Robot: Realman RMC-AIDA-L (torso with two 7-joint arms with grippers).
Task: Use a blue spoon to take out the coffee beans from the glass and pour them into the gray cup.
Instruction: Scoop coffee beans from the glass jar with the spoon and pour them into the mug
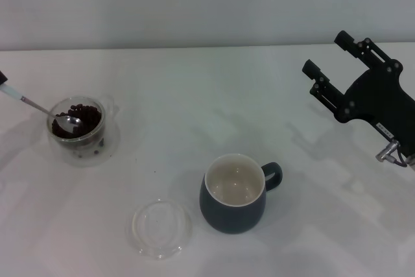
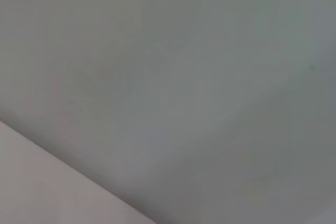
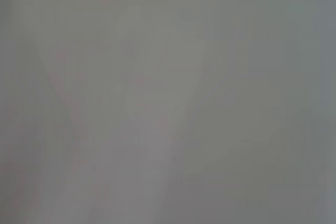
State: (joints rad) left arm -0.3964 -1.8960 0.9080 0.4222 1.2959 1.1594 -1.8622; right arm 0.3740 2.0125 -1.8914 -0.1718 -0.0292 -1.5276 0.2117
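The glass (image 1: 83, 133) stands at the left of the white table and holds dark coffee beans (image 1: 87, 116). The blue spoon (image 1: 39, 106) slants into it, its metal bowl (image 1: 68, 122) lying among the beans with no beans on it. Its pale handle runs up to the view's left edge. There only a dark tip of my left gripper (image 1: 2, 78) shows, holding the handle end. The gray cup (image 1: 233, 194) stands in the front middle, its cream inside bare, its handle pointing right. My right gripper (image 1: 329, 53) hangs open at the far right, above the table. Both wrist views show only blank grey surface.
A shallow clear round dish (image 1: 159, 228) lies on the table in front, just left of the gray cup. The table's far edge meets a pale wall (image 1: 194, 4).
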